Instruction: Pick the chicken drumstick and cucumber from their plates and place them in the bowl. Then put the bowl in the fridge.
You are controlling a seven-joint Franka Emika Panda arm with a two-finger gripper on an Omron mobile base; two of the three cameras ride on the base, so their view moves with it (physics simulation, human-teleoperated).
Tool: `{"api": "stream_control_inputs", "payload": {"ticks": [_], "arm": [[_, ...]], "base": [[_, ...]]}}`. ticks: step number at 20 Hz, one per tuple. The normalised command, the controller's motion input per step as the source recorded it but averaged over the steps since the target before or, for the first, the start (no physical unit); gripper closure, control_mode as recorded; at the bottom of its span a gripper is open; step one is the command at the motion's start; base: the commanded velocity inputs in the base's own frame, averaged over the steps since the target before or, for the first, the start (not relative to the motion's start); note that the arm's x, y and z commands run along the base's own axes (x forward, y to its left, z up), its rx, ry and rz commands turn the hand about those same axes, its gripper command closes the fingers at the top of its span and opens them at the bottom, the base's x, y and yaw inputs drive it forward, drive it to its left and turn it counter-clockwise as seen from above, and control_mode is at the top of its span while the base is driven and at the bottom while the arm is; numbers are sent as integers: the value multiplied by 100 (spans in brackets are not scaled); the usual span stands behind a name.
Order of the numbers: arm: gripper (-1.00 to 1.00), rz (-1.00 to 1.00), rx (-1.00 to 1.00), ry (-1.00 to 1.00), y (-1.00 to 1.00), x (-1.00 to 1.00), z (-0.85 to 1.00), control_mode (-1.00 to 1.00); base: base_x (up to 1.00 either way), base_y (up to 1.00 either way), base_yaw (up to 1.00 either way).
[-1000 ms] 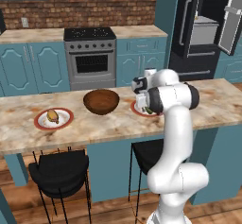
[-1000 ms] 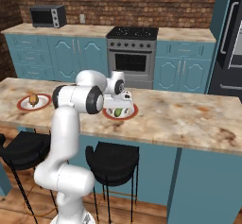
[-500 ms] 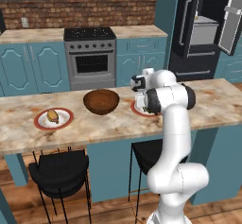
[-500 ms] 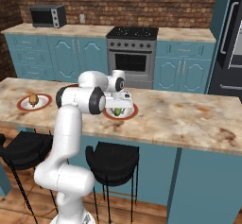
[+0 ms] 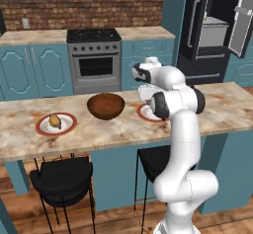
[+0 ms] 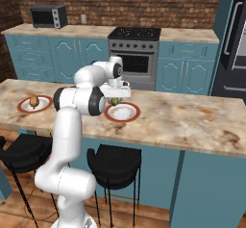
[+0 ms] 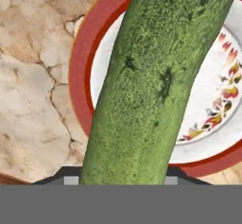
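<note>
My gripper [image 6: 115, 97] is shut on the dark green cucumber [image 6: 115, 101] and holds it just above its red-rimmed plate [image 6: 124, 112]. In the hand view the cucumber [image 7: 156, 86] runs up from between the fingers, over the plate [image 7: 82, 72]. The dark brown bowl [image 5: 105, 105] sits left of my gripper [image 5: 146, 94] and this plate [image 5: 146, 113]. The chicken drumstick [image 5: 55, 121] lies on the other plate [image 5: 43, 129] at the counter's left end. From the right base view, the drumstick [image 6: 33, 101] rests on that plate [image 6: 23, 107]. The black fridge [image 5: 212, 25] stands open at the back right.
A steel oven [image 5: 94, 60] stands behind the counter among blue cabinets, and a microwave [image 6: 48, 16] sits on the back counter. Two black stools [image 5: 62, 178] [image 6: 115, 162] stand under the counter's near edge. Bare marble counter [image 6: 192, 121] stretches to the right.
The gripper has closed on the cucumber and lifted it a little off its plate. The drumstick and bowl have not moved.
</note>
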Motion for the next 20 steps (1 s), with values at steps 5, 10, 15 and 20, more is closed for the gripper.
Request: {"api": "stream_control_inputs", "payload": {"ticks": [5, 10, 15, 20], "arm": [[100, 15, 1, 0, 45, -9, 64, -100], [100, 11, 0, 0, 54, 0, 55, -100], [100, 5, 0, 0, 64, -3, 28, -100], [100, 1, 5, -1, 49, -28, 8, -100]], "base": [[0, 0, 0], [0, 0, 0], [0, 0, 0], [0, 0, 0]]}}
